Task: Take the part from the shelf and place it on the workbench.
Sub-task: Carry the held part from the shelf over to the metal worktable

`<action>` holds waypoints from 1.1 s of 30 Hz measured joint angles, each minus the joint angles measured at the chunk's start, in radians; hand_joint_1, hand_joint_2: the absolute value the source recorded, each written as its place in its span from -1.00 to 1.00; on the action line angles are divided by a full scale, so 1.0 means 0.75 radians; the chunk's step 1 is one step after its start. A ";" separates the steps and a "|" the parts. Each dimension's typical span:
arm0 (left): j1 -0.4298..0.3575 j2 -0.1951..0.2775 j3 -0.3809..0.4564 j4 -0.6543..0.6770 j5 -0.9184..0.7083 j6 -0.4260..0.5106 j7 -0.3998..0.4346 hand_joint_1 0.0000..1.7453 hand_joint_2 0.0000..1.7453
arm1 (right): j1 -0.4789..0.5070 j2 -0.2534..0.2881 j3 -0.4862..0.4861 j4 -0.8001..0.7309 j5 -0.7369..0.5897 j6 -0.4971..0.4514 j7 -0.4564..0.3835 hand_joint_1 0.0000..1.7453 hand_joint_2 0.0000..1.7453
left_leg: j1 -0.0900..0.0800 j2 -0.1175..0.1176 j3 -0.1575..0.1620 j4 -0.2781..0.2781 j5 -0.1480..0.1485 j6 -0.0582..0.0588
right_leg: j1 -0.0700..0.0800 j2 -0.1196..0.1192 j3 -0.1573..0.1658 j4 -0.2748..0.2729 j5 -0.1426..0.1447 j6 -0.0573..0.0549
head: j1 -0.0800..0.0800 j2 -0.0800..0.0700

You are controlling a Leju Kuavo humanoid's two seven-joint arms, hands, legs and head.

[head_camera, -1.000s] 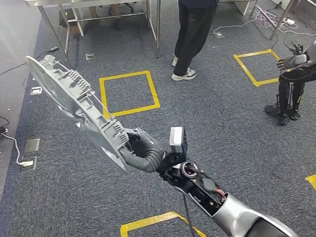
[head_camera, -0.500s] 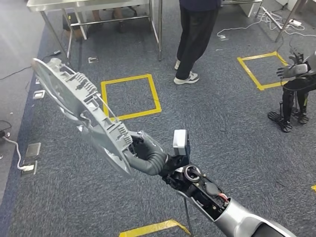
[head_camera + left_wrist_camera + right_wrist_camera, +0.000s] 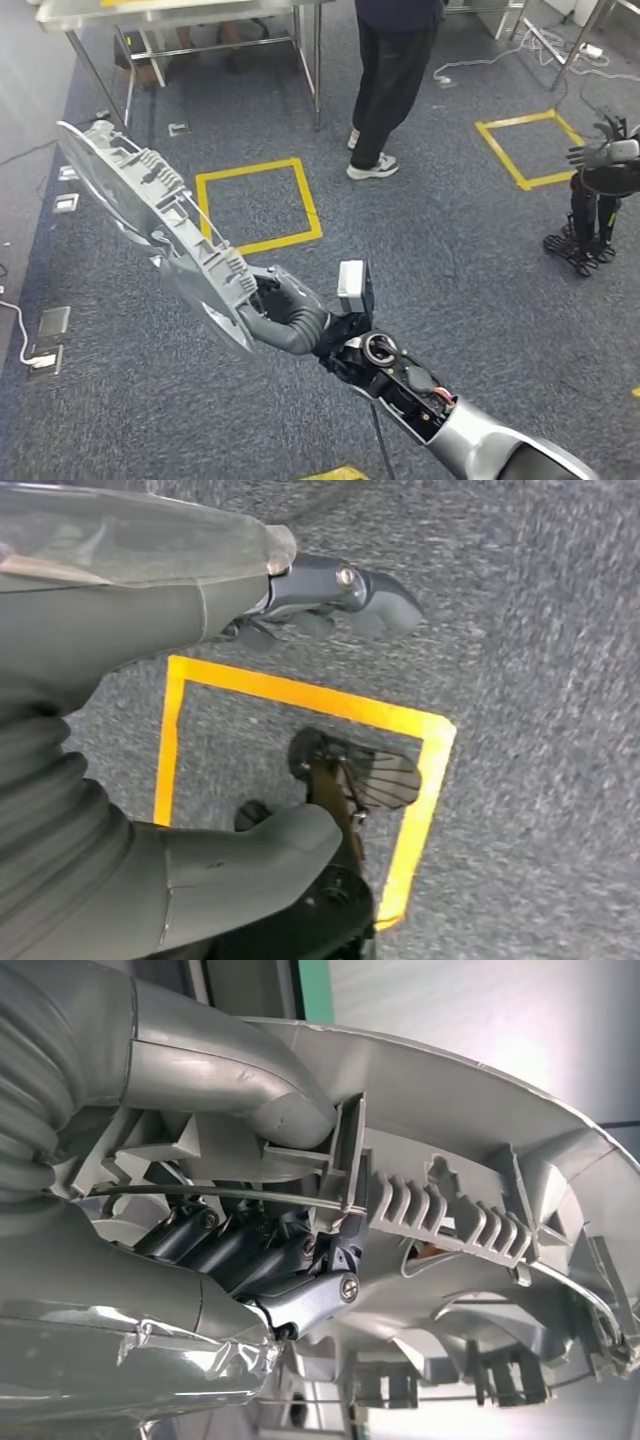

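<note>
- Closest to me in the head view is my right arm (image 3: pixel 453 420), silver, coming in from bottom right and stretched out toward the left.
- At the end of it the right hand (image 3: pixel 283 310) has its fingers wrapped onto the near end of the part (image 3: pixel 151 215). The right wrist view backs that up: the thick thumb (image 3: pixel 226 1100) sits on one side of a rib and the dark fingers (image 3: pixel 249 1250) are tucked in against the part's ribbed inside, so it's a proper clamp.
- The part is a long grey plastic housing with lots of ribs and clips inside. It's held up in the air over the carpet, slanting from the hand up and away to the left, touching nothing but the hand.
- The left hand (image 3: pixel 226 710) is hanging over the carpet in its own wrist view. Thumb and dark fingers are spread apart with nothing in between.
- Under the left hand there's a yellow tape square (image 3: pixel 302 695) on the floor.
- Further out in the head view, another yellow square (image 3: pixel 256 205) is taped on the grey carpet (image 3: pixel 453 250), just beyond the part.
- Past that, a person (image 3: pixel 385 80) in dark trousers and light sneakers stands near the leg of a metal workbench (image 3: pixel 173 12) at the top edge.
- Far right, a second robot (image 3: pixel 600 190) stands beside one more yellow square.
</note>
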 joint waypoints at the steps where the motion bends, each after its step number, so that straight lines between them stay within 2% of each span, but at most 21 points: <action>1: -0.002 0.000 -0.001 0.000 0.001 -0.001 0.000 -1.00 1.00 | 0.001 0.000 0.000 0.000 -0.002 0.001 0.000 1.00 1.00 | -0.001 -0.003 0.010 -0.009 -0.009 0.008 | -0.004 -0.002 0.014 -0.002 -0.003 0.008 | 0.001 0.000; 3: 0.000 0.000 -0.002 0.000 0.004 -0.002 0.000 -1.00 1.00 | 0.004 0.000 0.001 0.000 -0.005 0.004 0.002 1.00 1.00 | 0.000 -0.009 0.040 -0.020 -0.025 0.026 | -0.007 -0.005 0.014 0.042 -0.006 0.020 | 0.011 0.000; 4: 0.000 0.001 -0.002 0.000 0.004 -0.002 0.000 -1.00 1.00 | 0.005 0.000 0.001 0.000 -0.006 0.006 0.002 1.00 1.00 | 0.001 -0.012 0.059 -0.023 -0.034 0.034 | -0.008 -0.005 -0.017 0.102 -0.015 0.024 | 0.016 0.000; 7: 0.002 0.002 -0.002 0.000 0.005 -0.002 -0.001 -1.00 1.00 | 0.008 0.000 0.001 0.000 -0.008 0.010 0.002 1.00 1.00 | -0.005 -0.019 0.105 -0.027 -0.069 0.049 | -0.007 -0.005 -0.196 0.361 -0.093 0.028 | 0.035 0.000; 8: 0.002 0.002 -0.003 0.000 0.005 -0.002 -0.001 -1.00 1.00 | 0.011 0.000 0.001 0.000 -0.008 0.010 0.002 1.00 1.00 | -0.008 -0.024 0.122 -0.027 -0.083 0.051 | -0.005 -0.004 -0.244 0.403 -0.119 0.026 | 0.039 0.000; 9: 0.003 0.002 -0.003 0.000 0.006 -0.002 -0.001 -1.00 1.00 | 0.013 -0.001 0.001 0.000 -0.008 0.010 0.003 1.00 1.00 | -0.012 -0.029 0.143 -0.027 -0.098 0.052 | -0.001 -0.004 -0.272 0.400 -0.123 0.021 | 0.042 0.000; 10: 0.004 0.001 -0.003 0.000 0.007 -0.002 -0.001 -1.00 1.00 | 0.015 -0.001 0.001 0.000 -0.008 0.011 0.004 1.00 1.00 | -0.014 -0.033 0.165 -0.028 -0.113 0.052 | 0.005 -0.003 -0.278 0.353 -0.096 0.012 | 0.044 0.000; 11: 0.004 -0.001 -0.004 0.000 0.008 -0.003 -0.001 -1.00 1.00 | 0.015 -0.001 0.001 0.000 -0.008 0.013 0.004 1.00 1.00 | -0.015 -0.036 0.186 -0.028 -0.129 0.052 | 0.015 -0.003 -0.269 0.271 -0.036 0.000 | 0.046 0.000; 13: 0.006 -0.008 -0.004 0.000 0.013 -0.003 -0.001 -1.00 1.00 | 0.015 -0.001 0.001 0.001 -0.008 0.018 0.004 1.00 1.00 | -0.015 -0.043 0.220 -0.031 -0.156 0.047 | 0.037 0.005 -0.242 0.100 0.124 -0.026 | 0.046 0.000; 14: 0.007 -0.011 -0.004 0.000 0.015 -0.003 0.000 -1.00 1.00 | 0.015 -0.001 0.001 0.001 -0.009 0.021 0.003 1.00 1.00 | -0.014 -0.046 0.229 -0.035 -0.167 0.042 | 0.045 0.008 -0.227 0.049 0.179 -0.037 | 0.046 0.000; 15: 0.008 -0.013 -0.004 0.000 0.016 -0.003 0.000 -1.00 1.00 | 0.014 -0.001 0.001 0.001 -0.009 0.023 0.003 1.00 1.00 | -0.014 -0.048 0.236 -0.037 -0.173 0.036 | 0.048 0.011 -0.219 0.023 0.204 -0.045 | 0.045 0.000; 17: 0.007 -0.013 -0.004 0.000 0.017 -0.002 0.000 -1.00 1.00 | 0.013 -0.001 0.000 0.001 -0.008 0.025 0.005 1.00 1.00 | -0.015 -0.047 0.241 -0.033 -0.172 0.026 | 0.044 0.009 -0.189 0.003 0.198 -0.057 | 0.046 0.000; 19: 0.005 -0.012 -0.004 0.000 0.018 -0.002 0.000 -1.00 1.00 | 0.010 0.000 0.000 0.001 -0.008 0.025 0.006 1.00 1.00 | -0.014 -0.037 0.203 0.045 -0.163 0.017 | 0.035 0.006 -0.153 -0.026 0.194 -0.065 | 0.041 0.000; 22: 0.003 -0.010 -0.005 0.000 0.017 -0.003 0.000 -1.00 1.00 | 0.005 0.000 0.000 0.001 -0.008 0.025 0.004 1.00 1.00 | 0.000 -0.028 0.035 0.273 -0.216 -0.009 | 0.025 0.003 -0.108 -0.050 0.173 -0.068 | 0.028 0.000; 24: 0.009 -0.009 -0.005 0.000 0.017 -0.003 0.000 -1.00 1.00 | 0.007 0.000 0.000 0.003 -0.008 0.025 0.005 1.00 1.00 | 0.017 -0.025 -0.043 0.313 -0.264 -0.034 | 0.015 0.005 -0.075 -0.052 0.146 -0.060 | 0.023 0.000; 25: 0.012 -0.008 -0.005 0.000 0.017 -0.003 0.000 -1.00 1.00 | 0.007 0.000 0.000 0.004 -0.008 0.025 0.005 1.00 1.00 | 0.027 -0.021 -0.055 0.275 -0.253 -0.046 | 0.009 0.006 -0.056 -0.052 0.130 -0.053 | 0.020 0.000; 26: 0.014 -0.007 -0.005 0.000 0.017 -0.003 0.000 -1.00 1.00 | 0.008 0.000 0.001 0.005 -0.008 0.025 0.006 1.00 1.00 | 0.038 -0.017 -0.050 0.204 -0.207 -0.058 | 0.002 0.007 -0.036 -0.049 0.112 -0.044 | 0.016 0.000; 28: 0.016 -0.009 -0.006 0.000 0.017 -0.003 0.000 -1.00 1.00 | 0.007 0.000 0.001 0.006 -0.008 0.024 0.005 1.00 1.00 | 0.055 0.001 -0.027 0.046 -0.059 -0.073 | -0.005 0.008 -0.012 -0.037 0.075 -0.022 | 0.004 0.000; 29: 0.017 -0.009 -0.006 0.000 0.017 -0.003 0.000 -1.00 1.00 | 0.007 0.000 0.001 0.007 -0.008 0.024 0.005 1.00 1.00 | 0.055 0.009 -0.018 0.001 -0.007 -0.068 | -0.006 0.007 -0.006 -0.031 0.056 -0.009 | 0.000 0.000; 30: 0.016 -0.010 -0.006 0.000 0.017 -0.003 -0.001 -1.00 1.00 | 0.006 0.000 0.000 0.007 -0.008 0.024 0.004 1.00 1.00 | 0.052 0.014 -0.014 -0.016 0.017 -0.055 | -0.006 0.007 0.002 -0.026 0.042 0.003 | -0.001 0.000; 33: 0.012 -0.008 -0.006 0.000 0.015 -0.005 -0.002 -1.00 1.00 | 0.006 0.000 0.001 0.007 -0.008 0.022 0.007 1.00 1.00 | 0.039 0.008 0.011 -0.009 -0.004 -0.006 | -0.018 0.003 0.020 0.004 0.023 0.028 | 0.014 0.000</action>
